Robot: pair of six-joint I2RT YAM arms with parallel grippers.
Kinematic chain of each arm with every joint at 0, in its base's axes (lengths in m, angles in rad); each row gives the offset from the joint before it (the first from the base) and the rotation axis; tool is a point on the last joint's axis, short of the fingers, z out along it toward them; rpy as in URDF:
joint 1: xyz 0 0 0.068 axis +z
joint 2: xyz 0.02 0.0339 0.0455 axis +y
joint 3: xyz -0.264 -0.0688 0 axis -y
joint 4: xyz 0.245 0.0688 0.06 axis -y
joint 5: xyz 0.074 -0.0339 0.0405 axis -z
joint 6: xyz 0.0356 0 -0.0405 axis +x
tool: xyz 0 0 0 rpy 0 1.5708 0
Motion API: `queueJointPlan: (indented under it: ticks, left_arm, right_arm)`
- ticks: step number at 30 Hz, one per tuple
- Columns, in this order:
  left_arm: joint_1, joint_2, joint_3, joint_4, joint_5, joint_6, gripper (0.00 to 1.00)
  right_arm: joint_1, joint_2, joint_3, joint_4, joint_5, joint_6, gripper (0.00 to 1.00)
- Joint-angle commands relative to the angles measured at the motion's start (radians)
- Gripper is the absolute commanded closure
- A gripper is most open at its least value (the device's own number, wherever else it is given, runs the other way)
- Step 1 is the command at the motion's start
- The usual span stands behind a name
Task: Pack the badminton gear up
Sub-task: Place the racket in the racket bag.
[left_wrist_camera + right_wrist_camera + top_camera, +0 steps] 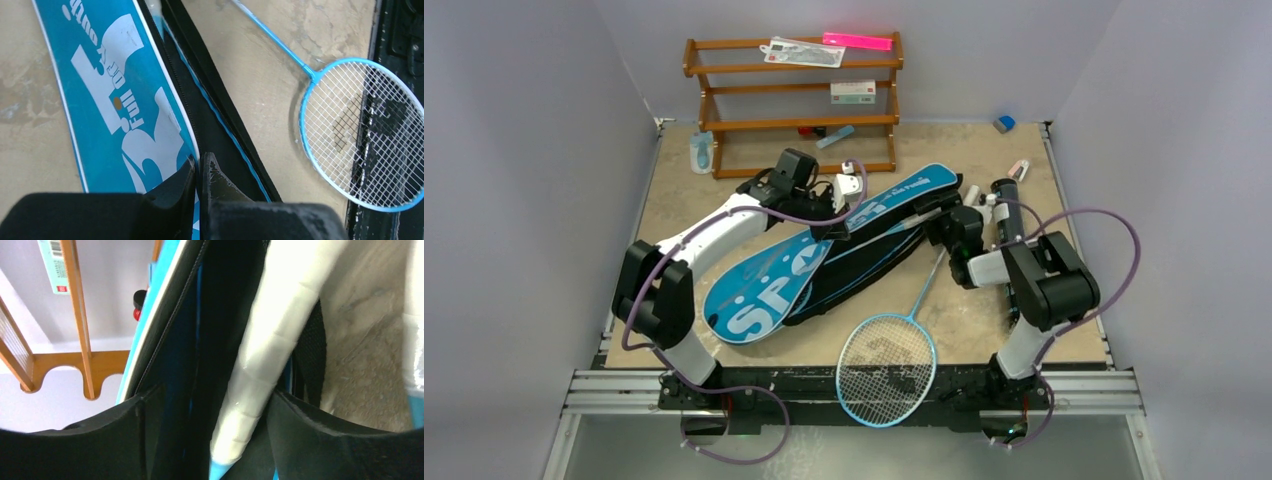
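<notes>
Here, nearest to us, the head of one light-blue racket (pixel 887 368) hangs over the near edge of the table (pixel 674 190). Its shaft runs away toward the right gripper (pixel 215 392). Beside it to the left lies the blue bag (pixel 759 300), slanting from the near left toward the far right, its top flap raised so that we see the black inside.

In the left wrist view, the left gripper (pixel 200 162) has its fingers pressed together on the edge of that flap, just where the blue panel meets the zip.

Farther along, at the narrow end of the bag, the right gripper's jaws stand well apart. A white wrapped handle (pixel 265 355) passes between them, close against the right-hand finger, with the bag's open edge in the gap on its other side; we see no clamp on it. Another white handle shows at the right margin of that view.

Beyond the right gripper a black tube (pixel 1007 205) lies on the table, and the wooden rack (pixel 794 100) stands at the far wall.
</notes>
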Motion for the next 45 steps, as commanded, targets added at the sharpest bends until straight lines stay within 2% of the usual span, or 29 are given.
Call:
queueJointPlan:
  ticks: [1,2,5,9,13,16,19,22,31,36,42,45]
  left_arm:
    - [0.028,-0.041,0.009,0.093,-0.061,-0.059,1.0]
    - [0.034,-0.04,0.009,0.099,-0.07,-0.069,1.0]
    - [0.047,-0.035,0.012,0.111,-0.09,-0.089,1.0]
    - [0.053,-0.044,0.009,0.117,-0.084,-0.088,1.0]
    - [0.053,-0.058,-0.004,0.132,-0.062,-0.078,1.0]
    - [0.053,-0.059,-0.003,0.132,-0.039,-0.079,1.0]
    - [0.053,-0.061,-0.004,0.133,-0.004,-0.075,1.0]
    - [0.053,-0.057,-0.006,0.131,0.038,-0.065,1.0]
    - [0.052,-0.043,-0.003,0.112,0.161,-0.035,1.0]
    - [0.047,-0.031,-0.004,0.09,0.221,0.003,1.0]
    - [0.036,-0.002,-0.003,0.07,0.202,0.045,1.0]
    - [0.026,0.04,0.004,0.08,0.128,0.046,1.0]
  right_arm:
    - [0.004,-0.155,0.047,-0.188,0.01,-0.063,0.21]
    - [0.004,-0.185,0.054,-0.254,0.015,-0.068,0.17]
    - [0.004,-0.255,0.07,-0.389,0.025,-0.079,0.13]
    - [-0.018,-0.291,0.054,-0.414,0.019,-0.076,0.33]
    - [-0.062,-0.249,0.08,-0.371,-0.099,-0.113,0.37]
    - [-0.068,-0.194,0.108,-0.329,-0.19,-0.124,0.53]
    - [-0.068,-0.139,0.143,-0.286,-0.217,-0.14,0.78]
    - [-0.063,-0.084,0.197,-0.274,-0.257,-0.137,0.88]
    - [-0.039,0.097,0.253,0.009,-0.299,-0.08,0.83]
    - [-0.022,0.184,0.264,0.149,-0.255,-0.086,0.82]
    - [-0.009,0.242,0.268,0.294,-0.226,-0.108,0.81]
    - [0.008,0.253,0.267,0.336,-0.222,-0.124,0.82]
